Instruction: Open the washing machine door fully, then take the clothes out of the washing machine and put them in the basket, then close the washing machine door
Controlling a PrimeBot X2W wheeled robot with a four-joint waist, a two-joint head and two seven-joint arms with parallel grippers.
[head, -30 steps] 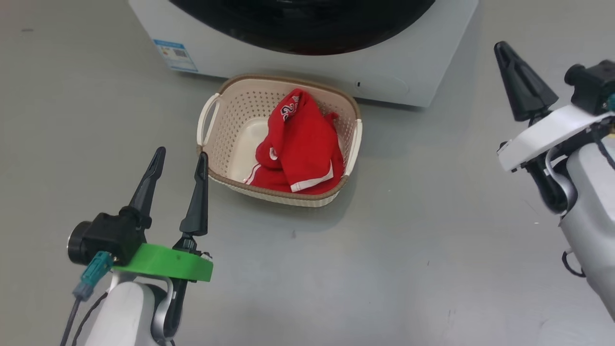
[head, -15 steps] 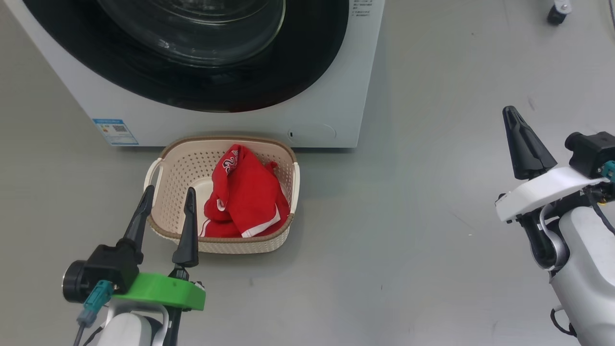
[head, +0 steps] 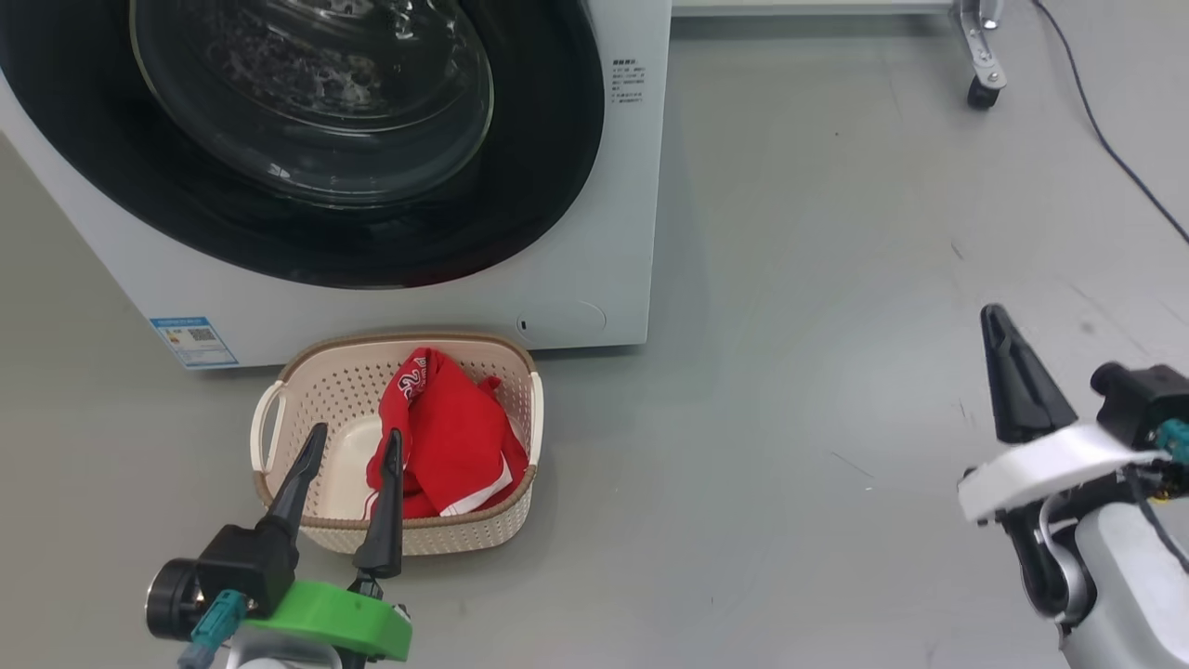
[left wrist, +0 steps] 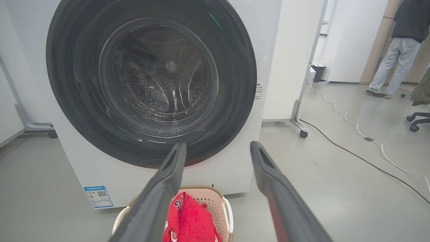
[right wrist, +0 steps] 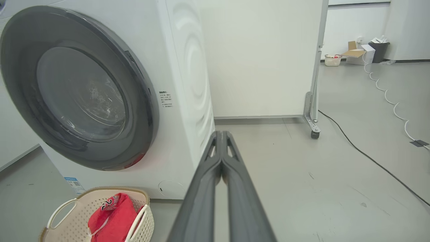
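Observation:
The washing machine (head: 613,232) stands at the top left, and its round black-rimmed door (head: 539,186) lies flush against the front, as the left wrist view of the door (left wrist: 151,80) and the right wrist view of the door (right wrist: 80,90) also show. The cream basket (head: 307,390) sits on the floor just before the machine, with the red clothes (head: 446,437) heaped in its right half. My left gripper (head: 357,430) hovers over the basket's near rim, open and empty, its fingers (left wrist: 168,174) spread wide. My right gripper (head: 992,311) is far to the right, shut on nothing, fingers pressed together (right wrist: 220,134).
A white partition on castors (head: 975,93) stands to the right of the machine, and a black cable (head: 1115,158) runs across the grey floor. A person (left wrist: 399,50) stands far off by a wall, near an office chair (left wrist: 416,119).
The whole head picture has shifted: the camera has tilted up, showing more of the machine and its door. Both grippers sit lower in the picture. Their jaws have not changed.

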